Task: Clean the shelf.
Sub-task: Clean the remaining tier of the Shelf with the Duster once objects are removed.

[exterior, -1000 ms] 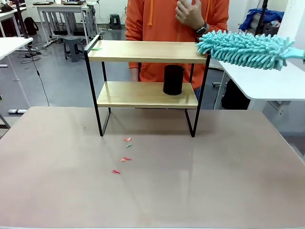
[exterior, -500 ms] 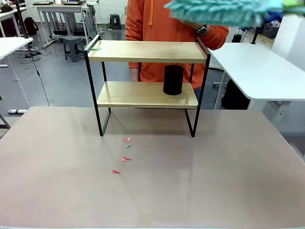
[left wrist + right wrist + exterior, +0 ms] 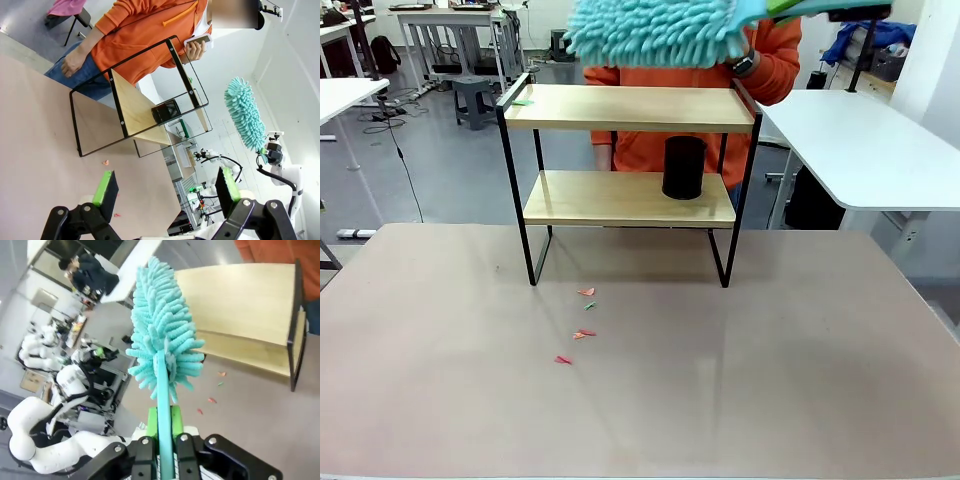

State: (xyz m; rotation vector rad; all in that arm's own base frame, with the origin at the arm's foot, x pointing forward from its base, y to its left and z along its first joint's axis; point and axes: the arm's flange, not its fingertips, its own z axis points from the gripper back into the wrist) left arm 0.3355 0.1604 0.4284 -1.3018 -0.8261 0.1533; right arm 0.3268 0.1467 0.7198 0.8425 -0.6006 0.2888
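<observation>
1. Shelf [image 3: 630, 107] stands on the brown table [image 3: 770, 380], toward the far edge, upright on its black legs. A person [image 3: 775, 60] in orange is right behind it.
2. Right gripper [image 3: 164, 416]: green pads pinched on the teal handle of the duster [image 3: 655, 30]. The handle runs straight out between the fingers.
3. Front view: the fluffy duster head hangs above the middle and right part of the top board, with a gap showing between head and board.
4. Left gripper [image 3: 166, 186]: fingers spread wide with nothing between them, well above the table on the near side of the shelf.
5. Black cup [image 3: 684, 167] is upright on the lower board, right of centre.
6. A small green bit [image 3: 523, 101] lies at the left end of the top board.
7. Paper scraps [image 3: 585, 292], pink-red with one green, lie in a loose line on the table in front of the shelf, near its left leg.
8. Left wrist view: the person holds a phone [image 3: 197, 40] in one raised hand behind the shelf. The other hand [image 3: 72, 62] is down by the thigh.
</observation>
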